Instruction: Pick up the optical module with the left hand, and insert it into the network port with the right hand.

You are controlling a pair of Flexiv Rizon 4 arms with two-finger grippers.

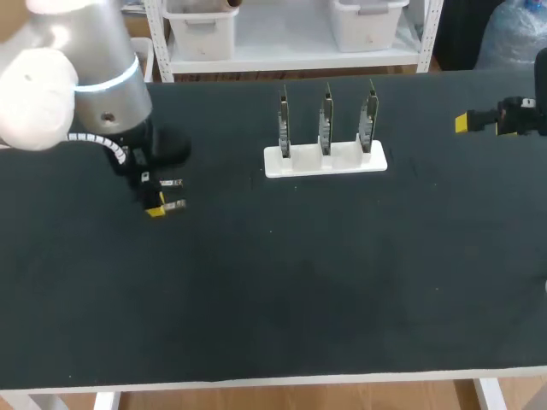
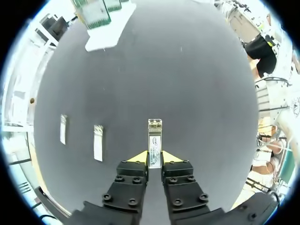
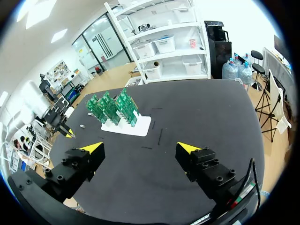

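A silver optical module (image 2: pixel 154 140) lies lengthwise between the yellow tips of my left gripper (image 2: pixel 154 160), which is shut on its rear end; the front end sticks out ahead of the fingers. In the head view this gripper (image 1: pixel 157 207) is low over the table's left part with the module (image 1: pixel 176 205) pointing right. Whether the module is off the mat I cannot tell. The white stand (image 1: pixel 325 161) holds three upright green boards (image 1: pixel 326 120) with the ports, at the table's far middle. My right gripper (image 1: pixel 480 122) hangs open at the far right, nothing between its fingers (image 3: pixel 92 151).
Two more modules lie on the black mat beside the left gripper, one near (image 2: pixel 98 143) and one further off (image 2: pixel 63 129); one of them (image 1: pixel 171 183) shows in the head view. The stand (image 3: pixel 133 126) is well to the left of the right gripper.
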